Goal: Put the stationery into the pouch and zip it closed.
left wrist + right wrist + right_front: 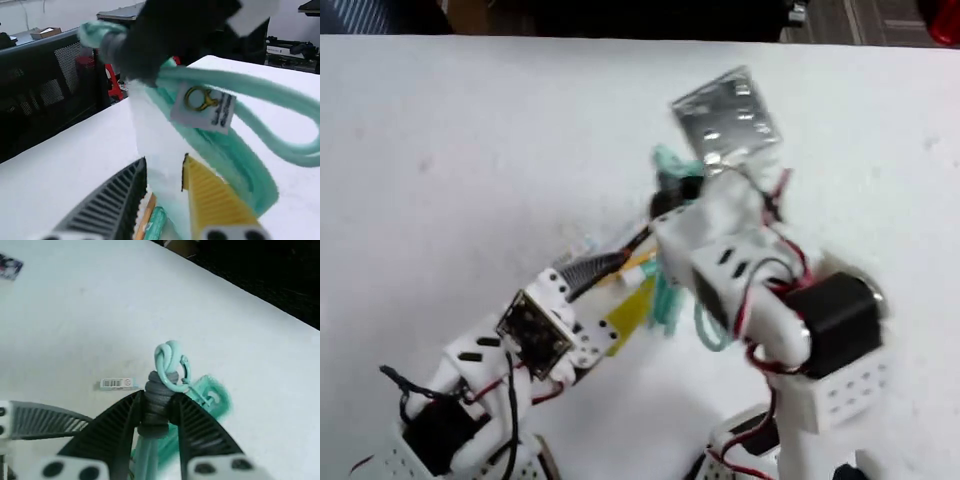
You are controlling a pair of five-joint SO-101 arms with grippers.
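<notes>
We judge the step in hand to be the closing of the pouch, not the loading. The right tool (157, 396) has its two black fingers pressed together on the grey ribbed cord stopper (159, 382), above which the mint-green cord (170, 352) is knotted. This cord appears to serve as the zip pull, though the zip itself is hidden. The left tool (164, 161), with one black finger and one yellow, has the upright wall of the translucent white pouch (155, 130) between its open fingers but does not pinch it. The pouch sits between the two arms over the white bench (470, 130). An orange pencil (146, 220) and a green pen (156, 226) lie low beside the left tool's fingers; we cannot tell whether they are inside the pouch or under it. The next move calls for a steady pull on the stopper along the line of the zip while the left tool anchors the pouch wall. Confirm first that both items are inside. The bench is plain white, with a small white barcode label (116, 384) lying near the right tool. Beyond the bench edge we see a black mesh chair back (45, 80) and dark desks carrying equipment (290, 47).
</notes>
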